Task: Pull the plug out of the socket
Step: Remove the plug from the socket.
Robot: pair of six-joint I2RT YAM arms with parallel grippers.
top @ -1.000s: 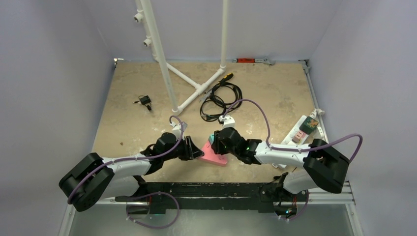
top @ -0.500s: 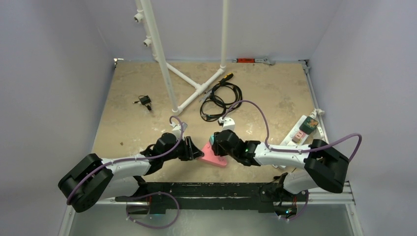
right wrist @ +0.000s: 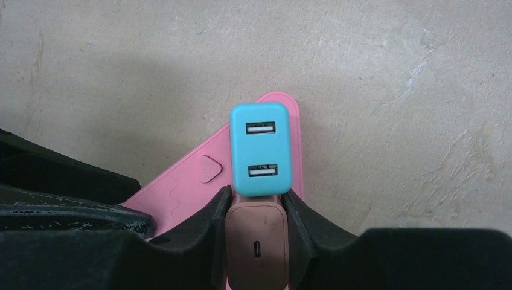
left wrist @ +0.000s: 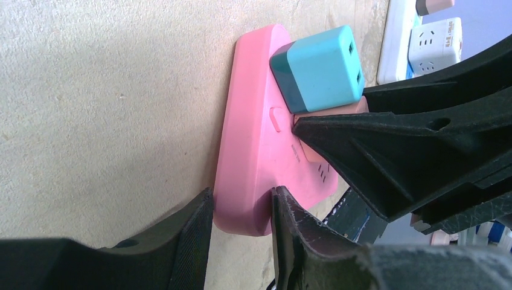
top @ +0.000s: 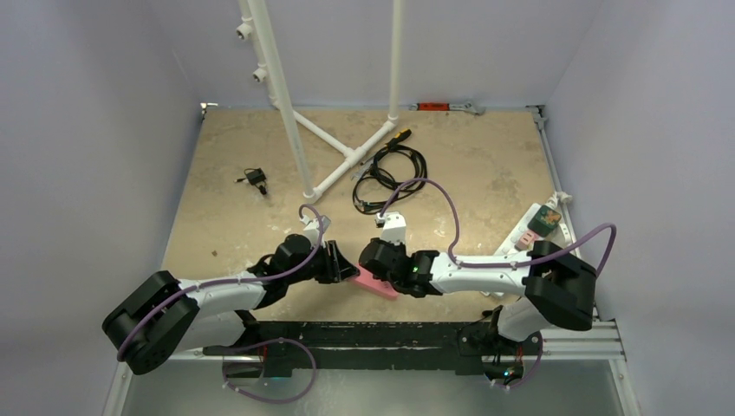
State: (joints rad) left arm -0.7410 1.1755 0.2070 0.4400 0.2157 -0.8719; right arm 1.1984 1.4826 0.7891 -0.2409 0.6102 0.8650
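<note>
Pink socket (left wrist: 253, 151) is pinched by the left jaws, the tan plug (right wrist: 256, 241) by the right jaws.

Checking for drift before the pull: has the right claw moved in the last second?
Yes. The right claw has turned, with its fingertips staying almost in place.

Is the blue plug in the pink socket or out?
In. The blue plug sits flush on the pink socket; the right tool grips the brown plug beside it.
</note>
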